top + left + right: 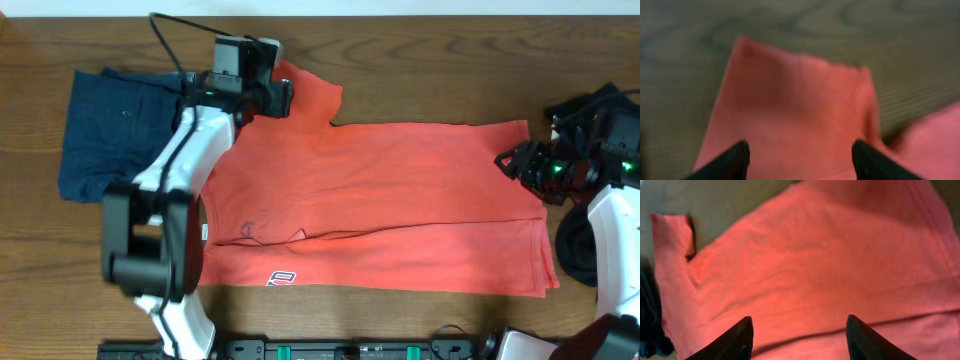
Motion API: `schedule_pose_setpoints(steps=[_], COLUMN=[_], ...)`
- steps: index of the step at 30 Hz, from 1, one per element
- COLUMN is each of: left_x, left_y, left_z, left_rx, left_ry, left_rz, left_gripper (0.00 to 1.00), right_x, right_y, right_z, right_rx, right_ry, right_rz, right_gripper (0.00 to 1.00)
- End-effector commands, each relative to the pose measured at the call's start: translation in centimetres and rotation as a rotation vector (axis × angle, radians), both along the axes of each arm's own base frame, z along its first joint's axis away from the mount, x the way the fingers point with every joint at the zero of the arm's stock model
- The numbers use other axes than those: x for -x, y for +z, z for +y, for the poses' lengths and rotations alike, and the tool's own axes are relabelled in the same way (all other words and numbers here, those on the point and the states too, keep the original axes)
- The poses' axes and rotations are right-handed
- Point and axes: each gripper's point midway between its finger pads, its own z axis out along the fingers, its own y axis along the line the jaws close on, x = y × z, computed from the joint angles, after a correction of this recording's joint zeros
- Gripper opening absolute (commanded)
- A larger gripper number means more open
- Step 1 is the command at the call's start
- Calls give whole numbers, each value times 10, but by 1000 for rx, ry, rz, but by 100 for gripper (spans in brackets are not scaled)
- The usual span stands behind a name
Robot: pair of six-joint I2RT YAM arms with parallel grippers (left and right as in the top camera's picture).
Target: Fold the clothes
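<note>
The coral-red T-shirt (380, 190) lies flat across the wooden table, its lower part folded up along a long crease (420, 228), with a small logo (282, 278) near the front edge. My left gripper (290, 97) hangs open over the far sleeve (312, 95). In the left wrist view that sleeve (800, 100) fills the gap between the fingers of the gripper (800, 147), and nothing is pinched. My right gripper (503, 160) stands open at the shirt's right hem. In its wrist view the gripper (799, 322) hovers over the cloth (815, 255). A folded dark navy garment (110, 130) lies at the far left.
The navy garment (647, 320) also shows at the left edge of the right wrist view. A black cable (170, 35) loops behind the left arm. The arms' base rail (350, 350) runs along the front edge. Bare wood (450, 60) lies beyond the shirt.
</note>
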Motion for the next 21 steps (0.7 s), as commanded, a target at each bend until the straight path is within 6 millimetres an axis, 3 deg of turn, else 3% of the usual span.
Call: schedule_pose_setpoints(steps=[1, 9, 21], left_x=[-28, -64, -62], left_y=[-19, -65, -111], left_z=[8, 17, 24], left_rx=[-66, -109, -133], left_ry=[32, 94, 107], left_rz=[-72, -175, -124], left_gripper=[67, 68, 67], right_x=[-2, 3, 15], right_y=[1, -2, -8], right_z=[1, 0, -5], right_rx=[8, 17, 47], right_ry=[8, 2, -14], right_rz=[10, 37, 97], right_gripper=[57, 55, 47])
